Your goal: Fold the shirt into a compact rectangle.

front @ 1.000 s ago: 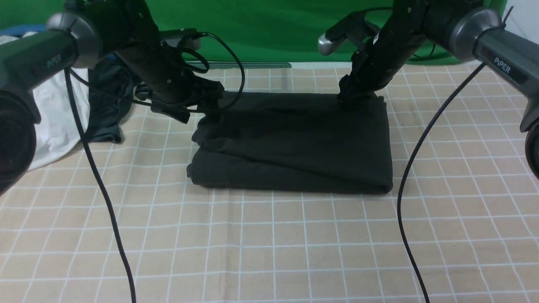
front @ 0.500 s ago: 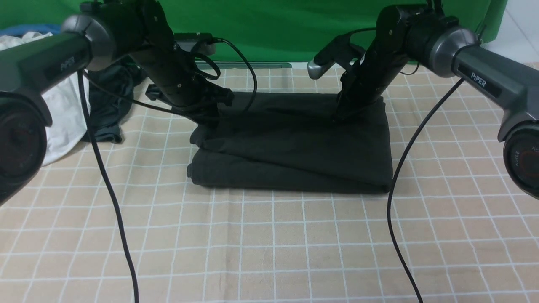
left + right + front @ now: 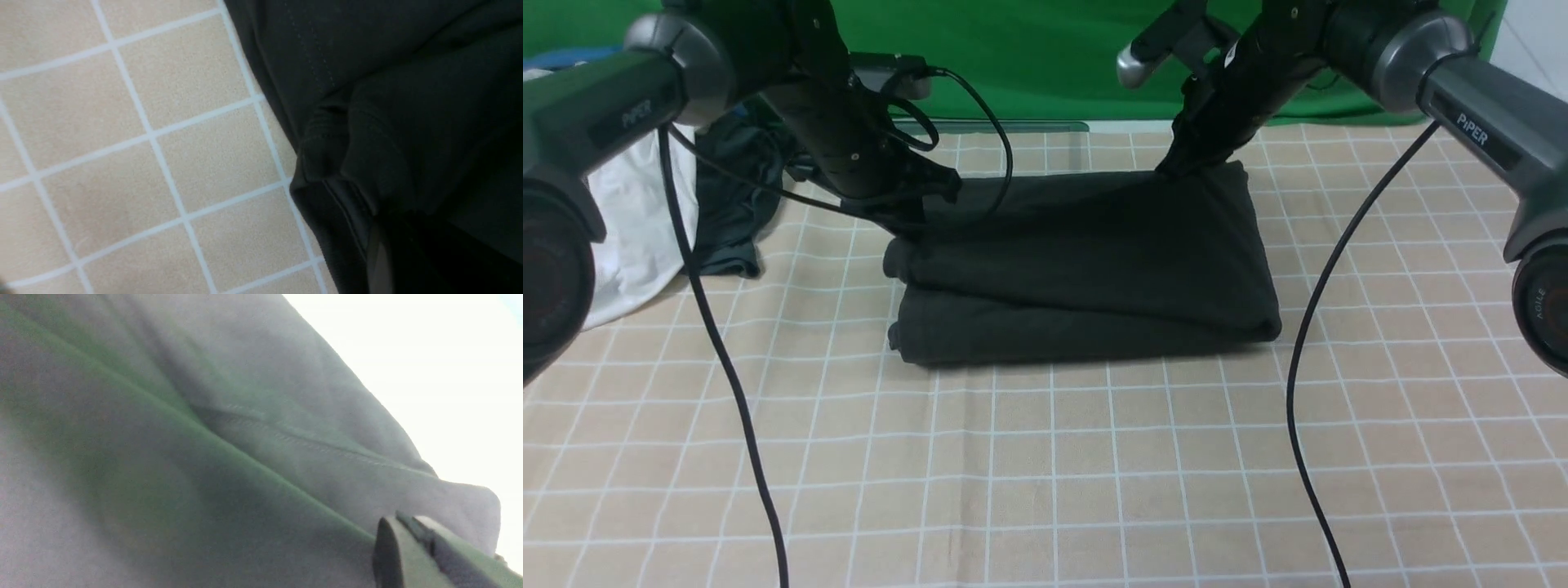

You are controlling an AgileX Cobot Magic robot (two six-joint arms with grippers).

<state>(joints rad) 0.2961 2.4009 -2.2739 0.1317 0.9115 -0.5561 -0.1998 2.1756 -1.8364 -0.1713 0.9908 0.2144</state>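
Loosely folded matte black shirt (image 3: 1086,269), rumpled rectangle

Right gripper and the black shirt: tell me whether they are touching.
Touching. In the front view the right gripper is shut on the far right corner of the shirt, and the cloth stands in a peak at its tip.

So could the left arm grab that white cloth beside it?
Probably: the white cloth lies near, uncovered, on its side. But its jaws hold the black shirt, so it must release first.
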